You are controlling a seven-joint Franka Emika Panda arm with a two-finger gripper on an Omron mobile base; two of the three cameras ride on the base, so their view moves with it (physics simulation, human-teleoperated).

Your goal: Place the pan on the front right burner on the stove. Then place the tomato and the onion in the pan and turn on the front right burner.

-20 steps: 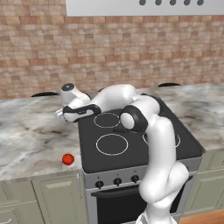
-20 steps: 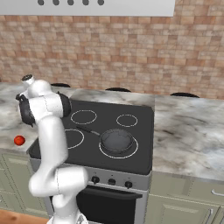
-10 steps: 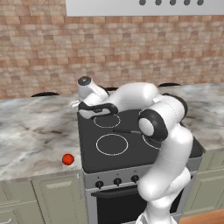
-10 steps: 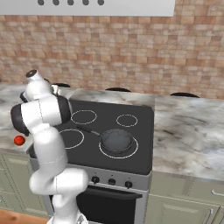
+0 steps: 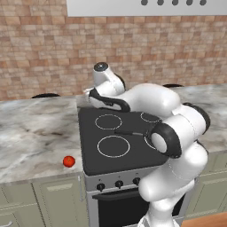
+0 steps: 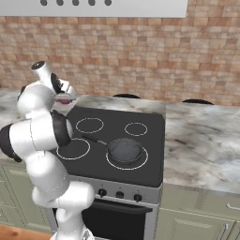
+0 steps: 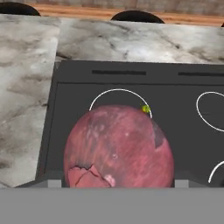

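1. My pincer (image 7: 114, 183) stands wide, its jaws spread to either side of the onion (image 7: 117, 148), which sits between them and is lifted off the cooktop; I judge it gripped across its widest part.
2. The onion looks firm and round, light for its bulk, with a dry papery skin that could slip or tear. A hold across its middle seems safest to me, with steady pressure and no squeezing.
3. I carry it above the back left of the stove (image 6: 140, 173), near the rear edge where the counter (image 5: 31, 128) meets it.
4. The pan (image 6: 124, 150) sits on the front right burner (image 6: 140, 165), well apart from my pincer, toward the stove's front right corner.
5. The tomato (image 5: 68, 161) lies on the counter left of the stove, near its front edge, untouched.
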